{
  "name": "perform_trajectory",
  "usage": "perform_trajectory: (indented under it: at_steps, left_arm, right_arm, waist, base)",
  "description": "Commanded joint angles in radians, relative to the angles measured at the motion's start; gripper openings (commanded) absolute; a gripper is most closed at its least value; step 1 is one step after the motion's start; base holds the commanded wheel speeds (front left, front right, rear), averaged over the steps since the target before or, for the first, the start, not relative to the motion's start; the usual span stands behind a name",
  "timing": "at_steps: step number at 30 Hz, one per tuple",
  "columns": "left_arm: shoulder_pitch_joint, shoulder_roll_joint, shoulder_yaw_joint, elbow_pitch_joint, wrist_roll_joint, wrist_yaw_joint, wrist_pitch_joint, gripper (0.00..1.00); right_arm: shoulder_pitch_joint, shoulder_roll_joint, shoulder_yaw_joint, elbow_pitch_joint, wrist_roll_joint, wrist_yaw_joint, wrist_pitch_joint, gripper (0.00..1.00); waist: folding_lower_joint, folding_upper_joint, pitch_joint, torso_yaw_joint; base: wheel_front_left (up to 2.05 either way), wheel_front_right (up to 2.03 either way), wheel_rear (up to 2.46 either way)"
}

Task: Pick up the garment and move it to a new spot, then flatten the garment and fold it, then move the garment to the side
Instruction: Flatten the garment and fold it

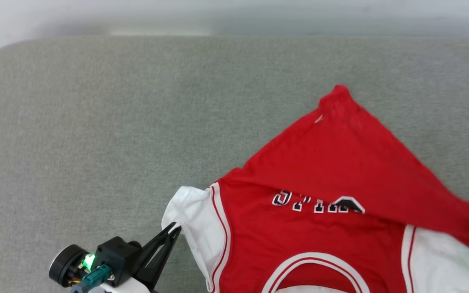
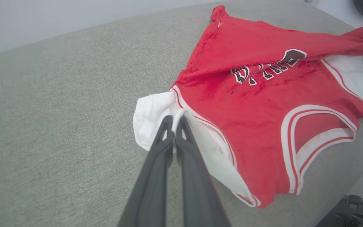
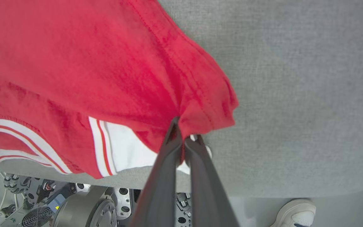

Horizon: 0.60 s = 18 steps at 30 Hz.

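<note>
Dark fingers of my left gripper (image 2: 175, 121) are pressed together on the edge of a white sleeve (image 2: 150, 116), with a small ridge of cloth pinched between the tips. In the head view that gripper (image 1: 173, 228) sits at the lower left, touching the same sleeve (image 1: 193, 215) at its outer edge.

My right gripper (image 3: 183, 132) is likewise clamped, its tips biting a bunched corner of the red hem (image 3: 213, 110), close to the near edge of the bench (image 3: 295, 78).

From those two grips the garment (image 1: 299, 240) spreads over the right half of the grey fabric-covered bench (image 1: 96, 122), collar towards me. Its red body lies mostly flat, but the lower part is folded back across it as a broad red flap (image 1: 360, 154), running from a pointed corner (image 1: 340, 91) far up the bench to the held corner at the right edge. The flap covers the upper part of the black-and-white print (image 1: 318, 203), so I cannot read it. The left wrist view shows the same print (image 2: 266, 71) half hidden under the fold, the striped neckline (image 2: 320, 126) open, and the second white sleeve (image 2: 351, 74) lying under the flap.

Beyond the bench's near edge, the right wrist view takes in my base's metal hardware (image 3: 58, 205) and a person's pale shoe (image 3: 295, 212) on the floor.
</note>
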Motion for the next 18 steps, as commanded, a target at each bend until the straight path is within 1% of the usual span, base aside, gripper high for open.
perform_trajectory:
  at_steps: [1,10,14,18]
  left_arm:
    - [0.008,0.0,0.005,-0.001,-0.005,0.006,-0.008,0.0]
    - [0.019,-0.018,0.018,-0.003,-0.022,0.029,-0.03,0.0]
    - [0.008,-0.025,0.011,0.004,-0.018,0.03,-0.037,0.0]
    - [0.004,-0.031,0.001,0.008,-0.016,0.029,-0.038,0.0]
  right_arm:
    - [0.028,0.005,-0.006,-0.01,0.007,0.0,-0.007,0.0]
    - [0.205,0.056,-0.038,-0.038,0.014,0.0,-0.035,0.0]
    - [0.246,0.069,-0.03,-0.035,0.006,0.0,-0.052,0.0]
    - [0.257,0.066,-0.014,-0.034,0.017,0.0,-0.082,0.0]
  waist:
    - [0.0002,0.0,-0.026,-0.022]
    - [0.0002,0.0,-0.059,-0.048]
    - [0.0002,0.0,-0.068,-0.051]
    - [0.0002,0.0,-0.073,-0.052]
  base:
    - [0.0,0.0,0.0]
    - [0.0,0.0,0.0]
    - [0.0,0.0,0.0]
    - [0.0,0.0,0.0]
